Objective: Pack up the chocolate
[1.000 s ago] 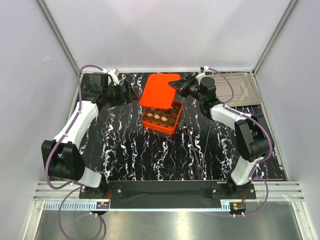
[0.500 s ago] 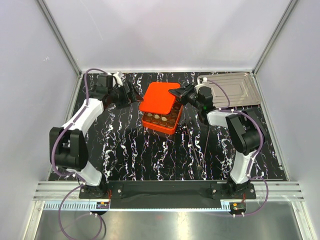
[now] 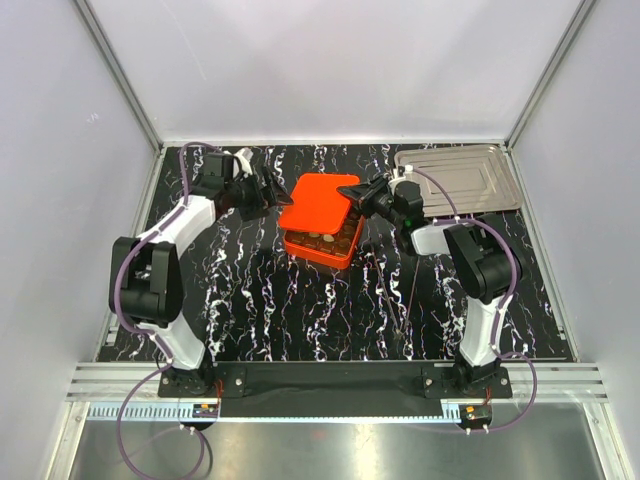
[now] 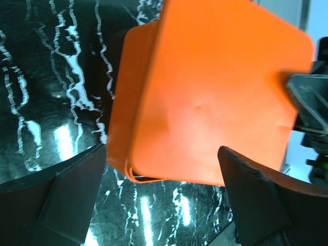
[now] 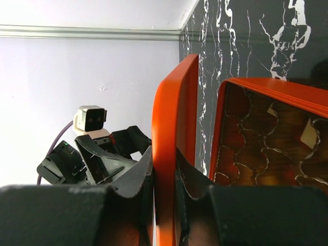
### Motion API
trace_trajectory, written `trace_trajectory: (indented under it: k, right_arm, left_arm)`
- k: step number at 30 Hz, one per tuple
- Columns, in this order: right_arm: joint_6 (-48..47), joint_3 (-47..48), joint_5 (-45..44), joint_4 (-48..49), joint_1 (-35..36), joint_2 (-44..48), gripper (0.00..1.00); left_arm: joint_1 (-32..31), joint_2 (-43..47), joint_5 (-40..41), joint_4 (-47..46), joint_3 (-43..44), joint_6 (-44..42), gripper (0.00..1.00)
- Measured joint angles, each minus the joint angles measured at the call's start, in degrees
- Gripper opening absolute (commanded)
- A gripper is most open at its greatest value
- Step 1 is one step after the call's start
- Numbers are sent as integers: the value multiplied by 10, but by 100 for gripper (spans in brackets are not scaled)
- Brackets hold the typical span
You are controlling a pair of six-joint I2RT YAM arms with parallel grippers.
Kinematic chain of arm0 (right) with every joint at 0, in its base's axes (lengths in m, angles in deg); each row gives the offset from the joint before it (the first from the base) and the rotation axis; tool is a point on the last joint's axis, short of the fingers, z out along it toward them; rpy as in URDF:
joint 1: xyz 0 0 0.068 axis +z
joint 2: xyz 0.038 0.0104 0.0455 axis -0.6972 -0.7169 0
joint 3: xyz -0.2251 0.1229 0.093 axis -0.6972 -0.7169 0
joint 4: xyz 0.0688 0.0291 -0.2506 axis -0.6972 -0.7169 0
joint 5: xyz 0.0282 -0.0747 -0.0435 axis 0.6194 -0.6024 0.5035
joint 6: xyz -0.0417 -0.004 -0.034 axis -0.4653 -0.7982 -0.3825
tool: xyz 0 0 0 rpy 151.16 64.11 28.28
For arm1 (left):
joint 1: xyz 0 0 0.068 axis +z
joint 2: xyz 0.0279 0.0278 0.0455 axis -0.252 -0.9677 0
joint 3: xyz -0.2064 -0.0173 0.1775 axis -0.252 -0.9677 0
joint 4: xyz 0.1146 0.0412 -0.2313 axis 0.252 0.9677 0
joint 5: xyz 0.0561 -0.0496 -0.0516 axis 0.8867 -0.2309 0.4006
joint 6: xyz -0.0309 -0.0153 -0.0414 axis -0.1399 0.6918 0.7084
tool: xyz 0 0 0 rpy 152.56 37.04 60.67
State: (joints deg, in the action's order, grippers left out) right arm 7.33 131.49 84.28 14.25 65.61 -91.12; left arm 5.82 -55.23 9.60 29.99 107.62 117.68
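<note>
Top: right fingers (image 3: pixel 355 190) clamped on the right edge of a smooth orange square lid (image 3: pixel 318 198), which covers the far part of the orange grid box (image 3: pixel 330 252). Chocolate (image 3: pixel 318 236), cream and dark bits, sits in the box cells. Left fingers (image 3: pixel 270 190) spread wide, just beside the lid. Ribbed metal tray (image 3: pixel 470 175) back right; black marbled worktop (image 3: pixel 300 310).
Left wrist: lid glossy, rounded corners, small dimple mid-face.
Right wrist: lid rim pinched; wavy cell walls.

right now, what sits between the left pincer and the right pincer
The flat orange square lid, pinched by the right pincer; the open left pincer faces its far side. Top view shows it.
</note>
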Motion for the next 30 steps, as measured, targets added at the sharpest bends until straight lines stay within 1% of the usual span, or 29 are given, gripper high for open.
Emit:
trace_trajectory:
  k: [7,14,25,30]
  right_arm:
    - [9,-27,1,21,-2,-7,2]
    - [12,-31,6,34,-7,-14,2]
    - [37,-31,30,60,-10,-54,3]
    - [45,-33,31,72,-11,-56,3]
  left_arm:
    - [-12,-8,-13,-27,0,9,93]
    - [-22,-27,-14,-30,0,16,93]
    - [-29,-29,-13,-29,0,18,93]
    - [-29,-29,-12,-29,0,18,93]
